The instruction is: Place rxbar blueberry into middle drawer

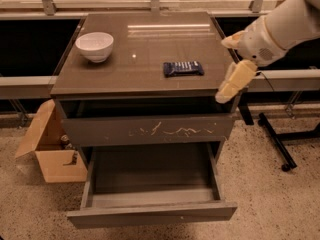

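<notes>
The rxbar blueberry (183, 68), a dark blue wrapped bar, lies flat on the cabinet top, right of centre. The middle drawer (152, 215) is pulled open below the scratched drawer front (150, 130); its dark inside shows nothing in it. My gripper (225, 95) hangs at the cabinet top's right front corner, pointing down and left. It is to the right of the bar and apart from it, and holds nothing that I can see.
A white bowl (94, 46) stands at the back left of the cabinet top. An open cardboard box (50, 151) sits on the floor left of the cabinet. A black stand leg (274, 143) lies on the floor at the right.
</notes>
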`<action>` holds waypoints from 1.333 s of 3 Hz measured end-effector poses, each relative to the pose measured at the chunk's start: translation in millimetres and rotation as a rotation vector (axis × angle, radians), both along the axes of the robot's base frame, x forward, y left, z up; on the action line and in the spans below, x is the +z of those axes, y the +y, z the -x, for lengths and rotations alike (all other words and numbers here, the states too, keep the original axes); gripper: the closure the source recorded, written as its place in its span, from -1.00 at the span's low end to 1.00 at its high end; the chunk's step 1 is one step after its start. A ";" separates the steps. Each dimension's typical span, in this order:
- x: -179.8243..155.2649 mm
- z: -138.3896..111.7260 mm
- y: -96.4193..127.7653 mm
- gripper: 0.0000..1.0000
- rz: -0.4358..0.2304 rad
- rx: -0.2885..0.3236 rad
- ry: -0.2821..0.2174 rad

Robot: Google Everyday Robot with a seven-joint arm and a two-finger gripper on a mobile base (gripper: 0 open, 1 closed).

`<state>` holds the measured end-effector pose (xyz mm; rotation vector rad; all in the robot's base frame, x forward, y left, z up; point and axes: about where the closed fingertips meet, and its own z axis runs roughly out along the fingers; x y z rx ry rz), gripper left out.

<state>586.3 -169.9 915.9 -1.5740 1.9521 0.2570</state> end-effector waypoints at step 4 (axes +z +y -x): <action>-48.9 -103.2 46.1 -1.00 -0.229 0.058 0.029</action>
